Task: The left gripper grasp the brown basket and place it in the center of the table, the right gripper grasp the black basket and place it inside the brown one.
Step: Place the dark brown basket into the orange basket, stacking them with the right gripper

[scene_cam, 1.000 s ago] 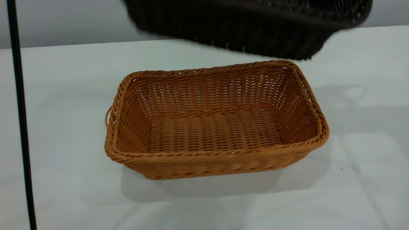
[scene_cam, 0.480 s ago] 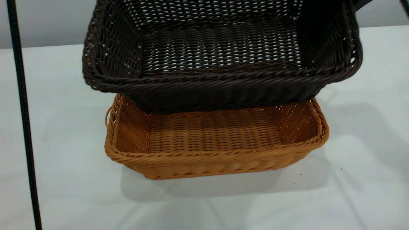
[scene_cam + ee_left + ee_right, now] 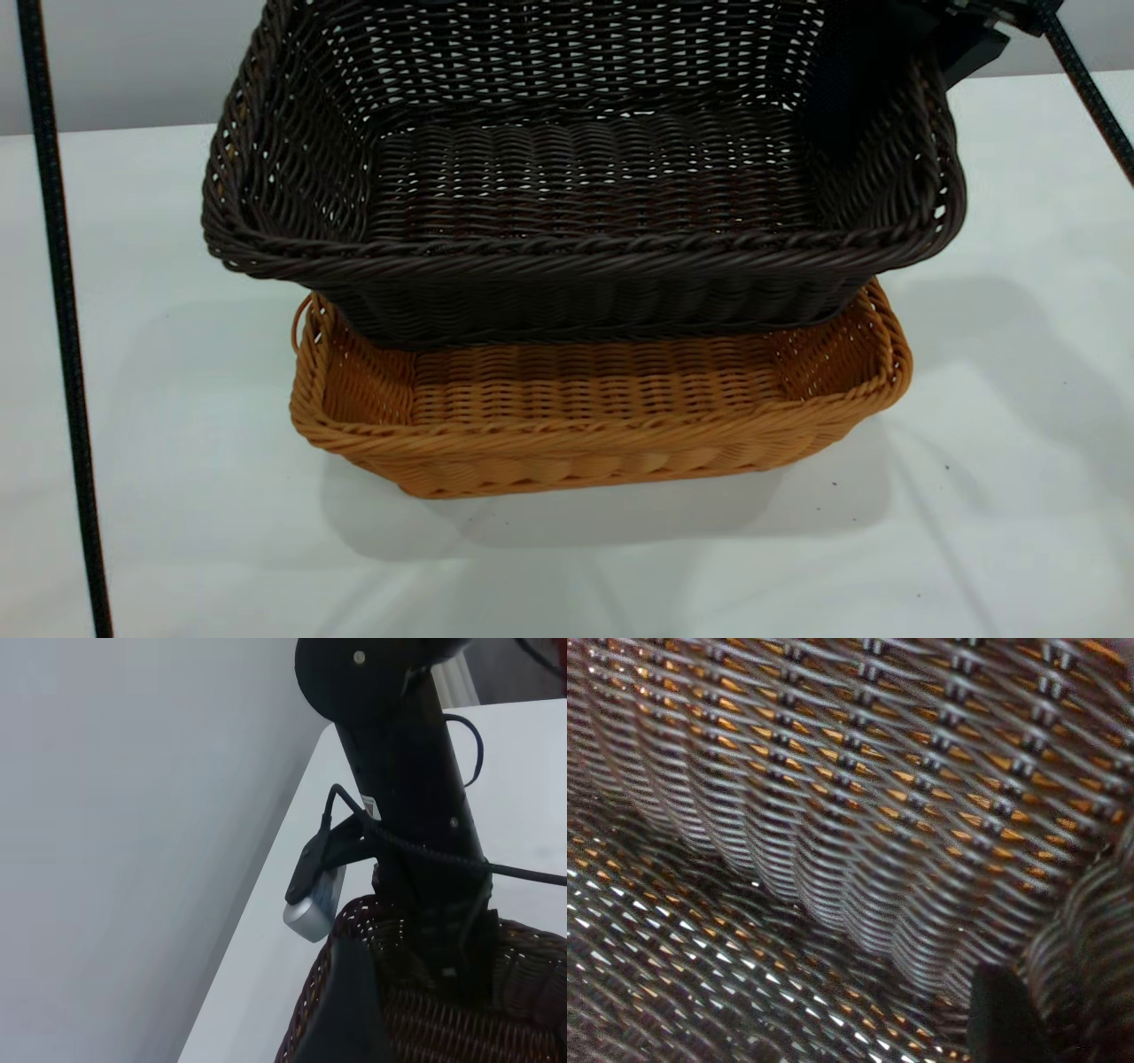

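Brown basket (image 3: 602,416) sits mid-bench (image 3: 159,399), left gripper nowhere near it, its jaws not visible so can't tell; black basket (image 3: 567,177) hangs tilted above it, base just entering the rear half. Right gripper (image 3: 873,84) has its jaws clamped on the black basket's right-end wall near the rim: light, stiff wicker, so the rim is a good hold. Versus half a second ago, the black basket is lower and nearer the brown one.

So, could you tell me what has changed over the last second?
The black basket, held at its right end by the right gripper, has swung into view and descended, tilted, over the brown basket, not yet seated. The brown basket has not moved on the table.
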You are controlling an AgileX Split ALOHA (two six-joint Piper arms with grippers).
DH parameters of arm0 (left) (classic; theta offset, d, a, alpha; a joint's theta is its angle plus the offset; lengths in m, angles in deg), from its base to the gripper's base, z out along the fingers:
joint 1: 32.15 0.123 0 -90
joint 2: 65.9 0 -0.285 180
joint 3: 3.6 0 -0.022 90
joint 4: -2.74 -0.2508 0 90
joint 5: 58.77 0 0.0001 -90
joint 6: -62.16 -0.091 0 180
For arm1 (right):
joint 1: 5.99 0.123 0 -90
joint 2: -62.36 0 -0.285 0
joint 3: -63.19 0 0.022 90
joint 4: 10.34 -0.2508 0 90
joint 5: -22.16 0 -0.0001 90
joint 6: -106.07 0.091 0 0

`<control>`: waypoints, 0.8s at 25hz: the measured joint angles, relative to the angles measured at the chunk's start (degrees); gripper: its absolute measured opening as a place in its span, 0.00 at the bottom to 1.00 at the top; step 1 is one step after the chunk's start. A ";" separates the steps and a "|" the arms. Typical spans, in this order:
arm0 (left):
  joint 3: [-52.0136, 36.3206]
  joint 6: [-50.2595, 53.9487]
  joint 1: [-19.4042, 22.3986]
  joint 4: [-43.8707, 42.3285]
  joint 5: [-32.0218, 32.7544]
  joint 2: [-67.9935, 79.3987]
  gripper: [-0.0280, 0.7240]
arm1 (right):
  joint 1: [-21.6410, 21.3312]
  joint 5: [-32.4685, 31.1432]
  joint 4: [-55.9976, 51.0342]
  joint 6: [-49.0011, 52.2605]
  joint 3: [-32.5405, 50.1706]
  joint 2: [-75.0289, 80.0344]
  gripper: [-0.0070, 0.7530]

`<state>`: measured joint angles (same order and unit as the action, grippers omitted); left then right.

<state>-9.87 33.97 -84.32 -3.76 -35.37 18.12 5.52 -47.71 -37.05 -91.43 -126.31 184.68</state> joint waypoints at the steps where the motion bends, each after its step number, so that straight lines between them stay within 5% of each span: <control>1: 0.00 0.00 0.00 0.00 0.00 0.00 0.74 | 0.00 0.00 0.00 0.00 0.00 0.30 0.32; 20: 0.00 -0.06 0.00 -0.16 -0.10 0.00 0.74 | 0.82 -0.09 0.32 -1.04 0.05 0.80 0.32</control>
<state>-9.87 33.91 -84.32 -3.92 -35.48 18.12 6.34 -47.80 -36.73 -92.47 -126.25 185.48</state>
